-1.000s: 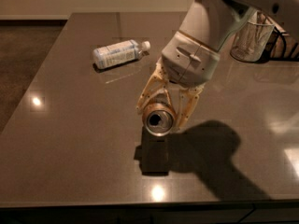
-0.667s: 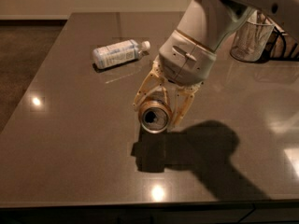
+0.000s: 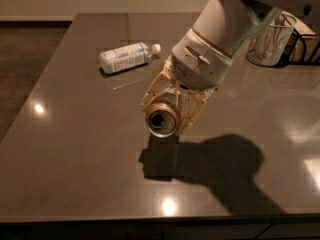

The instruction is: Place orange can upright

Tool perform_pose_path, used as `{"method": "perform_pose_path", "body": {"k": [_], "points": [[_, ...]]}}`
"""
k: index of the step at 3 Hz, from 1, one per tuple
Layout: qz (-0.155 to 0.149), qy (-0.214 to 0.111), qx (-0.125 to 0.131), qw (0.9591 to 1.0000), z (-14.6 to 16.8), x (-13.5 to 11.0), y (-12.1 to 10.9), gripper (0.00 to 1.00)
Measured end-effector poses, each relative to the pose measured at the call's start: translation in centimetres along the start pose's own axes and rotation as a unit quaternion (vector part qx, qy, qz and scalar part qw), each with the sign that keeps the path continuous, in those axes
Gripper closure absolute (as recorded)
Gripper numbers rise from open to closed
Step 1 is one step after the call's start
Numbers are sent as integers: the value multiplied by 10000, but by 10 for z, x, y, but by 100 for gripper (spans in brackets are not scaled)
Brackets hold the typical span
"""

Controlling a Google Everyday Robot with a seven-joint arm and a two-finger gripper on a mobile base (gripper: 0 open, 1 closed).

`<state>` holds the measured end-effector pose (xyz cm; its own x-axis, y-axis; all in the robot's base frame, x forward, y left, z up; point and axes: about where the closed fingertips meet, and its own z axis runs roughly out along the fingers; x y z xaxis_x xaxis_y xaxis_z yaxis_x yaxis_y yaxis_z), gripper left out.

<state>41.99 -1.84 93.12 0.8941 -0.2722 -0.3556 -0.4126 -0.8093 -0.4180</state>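
My gripper (image 3: 167, 115) is above the middle of the dark table (image 3: 75, 149), shut on the orange can (image 3: 162, 120). The can lies tilted in the grip, its silver top with the pull-tab opening facing the camera. Only a thin orange-gold band of its side shows behind the rim; the rest is hidden between the cream-coloured fingers (image 3: 154, 88). The can is held off the surface, with its shadow (image 3: 160, 161) just below and in front of it.
A clear plastic bottle (image 3: 126, 57) with a white cap lies on its side at the back left of the table. A clear glass container (image 3: 271, 40) stands at the back right, next to dark wire objects. The table's front edge runs along the bottom.
The gripper with the can has shifted slightly left and toward the back, staying off the table. The can's tilt has changed slightly.
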Motion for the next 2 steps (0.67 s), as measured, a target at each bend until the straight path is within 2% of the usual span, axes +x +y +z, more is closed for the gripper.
{"method": "perform_pose_path", "body": {"k": [1,2], "points": [[841,418,526,9942,-11,0,-1,100],[1522,546,876,9829,-18,3,4,100]]}}
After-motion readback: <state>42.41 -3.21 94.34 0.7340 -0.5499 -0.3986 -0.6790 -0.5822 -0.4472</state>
